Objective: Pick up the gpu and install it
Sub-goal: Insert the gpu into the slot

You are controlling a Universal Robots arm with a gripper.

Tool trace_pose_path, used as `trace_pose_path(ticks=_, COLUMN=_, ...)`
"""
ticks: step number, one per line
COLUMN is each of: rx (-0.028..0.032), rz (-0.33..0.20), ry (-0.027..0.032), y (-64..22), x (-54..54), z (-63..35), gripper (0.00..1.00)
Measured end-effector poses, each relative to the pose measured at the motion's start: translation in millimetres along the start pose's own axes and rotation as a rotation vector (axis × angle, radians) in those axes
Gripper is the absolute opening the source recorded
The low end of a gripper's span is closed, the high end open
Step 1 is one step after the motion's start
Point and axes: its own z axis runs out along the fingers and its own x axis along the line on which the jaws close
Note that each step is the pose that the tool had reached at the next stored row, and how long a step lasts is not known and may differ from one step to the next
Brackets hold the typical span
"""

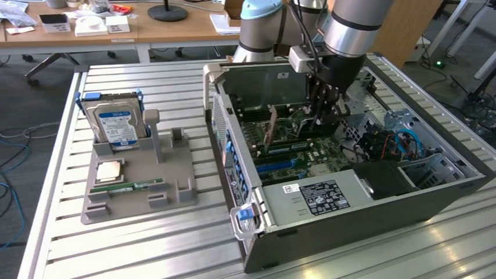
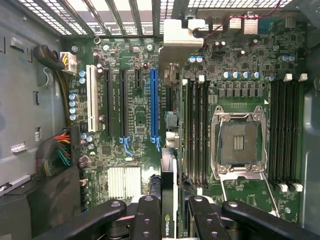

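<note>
Black gripper (image 2: 172,206) clamps the thin dark gpu card (image 2: 169,170) edge-on, just beside the long blue motherboard slot (image 2: 154,107). Best held upright, squared over that slot, pressed evenly.

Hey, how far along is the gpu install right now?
Done: the pickup. The gpu is inside the open case. In hand: the tool grips it on edge over the motherboard, close beside the blue slot. Left: the install itself. Whether the card's edge has entered a slot can't be told.
</note>
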Motion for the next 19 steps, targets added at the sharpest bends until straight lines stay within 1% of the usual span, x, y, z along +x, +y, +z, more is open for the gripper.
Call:
trace_pose_path(ticks=8, rx=0.0, rz=0.0, ry=0.0027, y=0.8, x=0.1, z=3.8, gripper=0.26)
trace_pose_path(ticks=19, rx=0.0002, rz=-0.005, ry=0.0027, y=3.0, x=0.2, z=7.5, gripper=0.26)
